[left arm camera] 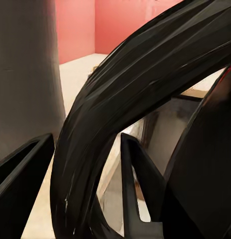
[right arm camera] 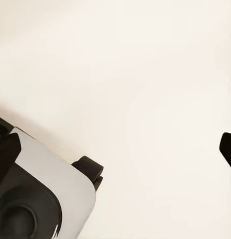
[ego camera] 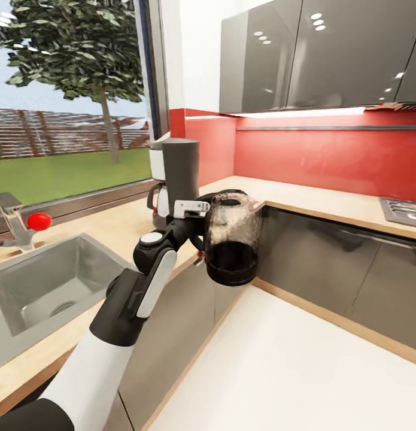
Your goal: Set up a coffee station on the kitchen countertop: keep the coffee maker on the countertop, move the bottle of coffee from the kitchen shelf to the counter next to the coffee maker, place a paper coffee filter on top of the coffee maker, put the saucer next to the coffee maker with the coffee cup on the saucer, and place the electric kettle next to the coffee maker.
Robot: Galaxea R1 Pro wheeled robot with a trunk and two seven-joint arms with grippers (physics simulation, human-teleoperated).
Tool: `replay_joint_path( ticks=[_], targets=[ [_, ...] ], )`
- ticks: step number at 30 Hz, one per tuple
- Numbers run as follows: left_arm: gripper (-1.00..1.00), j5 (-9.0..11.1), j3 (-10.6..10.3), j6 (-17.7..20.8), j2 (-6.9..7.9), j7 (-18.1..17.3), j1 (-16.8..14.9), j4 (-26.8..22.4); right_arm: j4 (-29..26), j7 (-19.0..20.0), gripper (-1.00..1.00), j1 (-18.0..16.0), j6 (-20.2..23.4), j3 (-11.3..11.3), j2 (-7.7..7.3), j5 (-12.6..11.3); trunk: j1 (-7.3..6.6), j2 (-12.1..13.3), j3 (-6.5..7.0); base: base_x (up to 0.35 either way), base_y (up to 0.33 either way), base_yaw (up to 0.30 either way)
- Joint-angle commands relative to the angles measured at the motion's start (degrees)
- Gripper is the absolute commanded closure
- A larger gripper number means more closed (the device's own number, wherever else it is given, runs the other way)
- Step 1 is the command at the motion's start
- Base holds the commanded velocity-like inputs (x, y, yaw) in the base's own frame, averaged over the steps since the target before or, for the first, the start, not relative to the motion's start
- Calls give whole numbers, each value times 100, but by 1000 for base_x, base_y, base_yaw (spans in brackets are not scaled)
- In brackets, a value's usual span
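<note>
One kettle (ego camera: pixel 233 242), one coffee maker (ego camera: pixel 179 173), one sink (ego camera: pixel 46 287) with one tap (ego camera: pixel 13 221) bearing one red knob (ego camera: pixel 39 221), one hob (ego camera: pixel 405 211) at the countertop's (ego camera: pixel 309 200) right edge, and three upper cabinet doors (ego camera: pixel 345 54).

Red-knobbed faucet (ego camera: pixel 19 224), grey cabinets (ego camera: pixel 321 54)

My head camera looks down past the coffee maker (ego camera: pixel 180 173); my left wrist camera sits close beside it — both share it.
</note>
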Motion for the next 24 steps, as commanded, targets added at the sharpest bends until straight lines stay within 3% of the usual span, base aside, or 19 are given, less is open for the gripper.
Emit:
replay_joint_path(
  ticks=[1,8,12,13,14,18,24],
  targets=[
    [100,42,-4,18,-1,55,-7,-5,3,13,-100,-5,-14,36,-6,-60,1,-3,-6,79,-95,248],
    [100,42,4,18,8,62,-7,-25,3,15,-100,-4,-17,36,-7,-60,1,-3,-6,27,-32,248],
    [100,42,22,22,15,65,-7,-118,-4,22,-100,-4,-10,36,-7,-68,1,-3,-6,2,-2,51],
    [100,37,48,26,19,67,-7,-158,-4,22,-100,-5,-9,36,-7,-69,1,-3,-6,0,0,7],
    [100,33,241,39,24,71,-7,-218,-2,22,-100,-2,-9,33,-7,-63,1,-3,-6,0,0,1],
    [100,15,431,52,38,80,-7,-265,3,16,-100,-6,-9,29,-7,-60,1,-3,-6,0,0,0],
    [100,-15,570,56,76,89,-7,-289,3,14,-100,-4,-7,31,-7,-60,1,-3,-6,0,0,0]
  ],
)
